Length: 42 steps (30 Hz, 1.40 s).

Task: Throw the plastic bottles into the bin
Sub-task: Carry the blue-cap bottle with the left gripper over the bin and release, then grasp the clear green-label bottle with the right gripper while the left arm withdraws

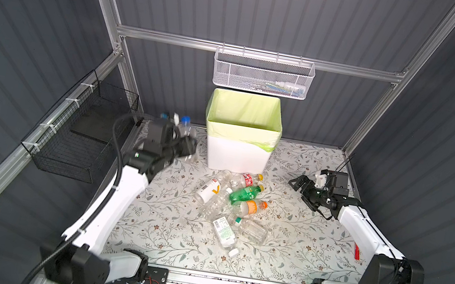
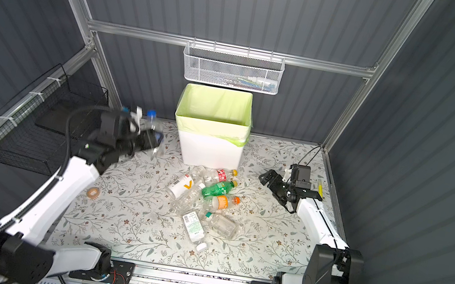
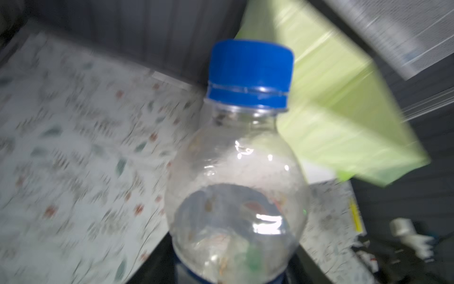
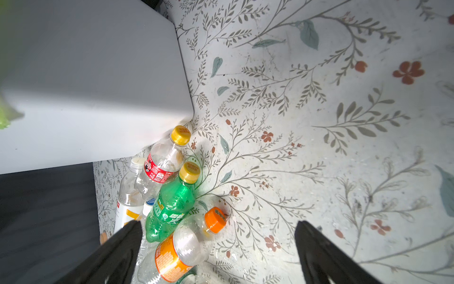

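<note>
Blue-capped bottle [image 3: 235,184] sits in the left gripper [image 1: 187,145] (clamped or loose, can't tell), short of the bin [image 1: 243,126], so an early drop hits the tabletop [image 1: 297,240]; right gripper [image 4: 218,222] is open, empty.

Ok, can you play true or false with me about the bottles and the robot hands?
1. The clear bottle at the left gripper has a red cap. False: its cap is blue.
2. The right gripper is open and empty. True.
3. The green bottle has a yellow cap. True.
4. The loose bottles lie inside the bin. False: they lie on the table, in front of it.
</note>
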Available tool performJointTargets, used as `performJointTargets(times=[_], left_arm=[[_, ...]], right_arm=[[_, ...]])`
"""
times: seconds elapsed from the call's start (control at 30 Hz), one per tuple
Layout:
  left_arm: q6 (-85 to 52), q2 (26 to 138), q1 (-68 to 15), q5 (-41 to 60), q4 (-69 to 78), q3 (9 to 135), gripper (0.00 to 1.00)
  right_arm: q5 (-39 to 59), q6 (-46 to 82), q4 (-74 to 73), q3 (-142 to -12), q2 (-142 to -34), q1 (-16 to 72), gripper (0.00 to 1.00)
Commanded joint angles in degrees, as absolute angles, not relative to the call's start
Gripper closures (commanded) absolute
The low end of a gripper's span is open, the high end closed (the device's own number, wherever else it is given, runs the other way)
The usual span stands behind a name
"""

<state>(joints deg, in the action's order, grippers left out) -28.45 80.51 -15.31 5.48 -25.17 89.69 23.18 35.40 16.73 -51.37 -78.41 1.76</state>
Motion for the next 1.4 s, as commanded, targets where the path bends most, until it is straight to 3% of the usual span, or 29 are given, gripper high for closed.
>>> performJointTargets(times=[0.0, 0.07, 0.13, 0.3, 0.53, 0.67, 0.87, 1.07, 1.37], left_arm=[[-24.9, 96.7, -18.3, 13.6, -28.2, 132.2, 0.01], [-25.5, 107.9, -18.3, 14.6, -33.6, 150.3, 0.01], [-25.0, 110.5, -17.4, 12.0, -33.5, 151.3, 0.01], [-24.7, 96.9, -15.9, 5.8, -13.1, 123.3, 0.01], [-14.2, 88.8, -15.7, 0.2, -16.7, 113.1, 0.01], [-10.3, 80.9, -15.6, -5.4, -15.1, 95.5, 0.0], [-10.6, 70.0, -15.2, -12.3, -12.4, 71.1, 0.01], [-13.5, 67.7, -14.9, -11.3, -13.1, 59.5, 0.01], [-16.3, 70.2, -14.7, -7.7, -10.7, 55.1, 0.01]], right_arm=[[23.5, 35.6, 16.2, -52.8, -78.6, 2.5, 0.01], [23.1, 36.0, 16.2, -52.5, -78.1, 2.8, 0.01], [22.6, 36.4, 16.0, -51.4, -77.0, 3.0, 0.01], [21.2, 34.8, 18.2, -50.5, -76.6, 3.1, 0.01], [18.8, 30.6, 21.7, -54.5, -78.8, 5.1, 0.01], [15.2, 22.8, 28.9, -58.5, -79.3, 10.1, 0.02], [17.5, 13.3, 38.5, -59.9, -78.9, 16.9, 0.02], [14.2, 9.3, 44.8, -59.3, -80.3, 27.3, 0.02], [4.0, 4.8, 49.3, -62.1, -89.8, 41.1, 0.01]])
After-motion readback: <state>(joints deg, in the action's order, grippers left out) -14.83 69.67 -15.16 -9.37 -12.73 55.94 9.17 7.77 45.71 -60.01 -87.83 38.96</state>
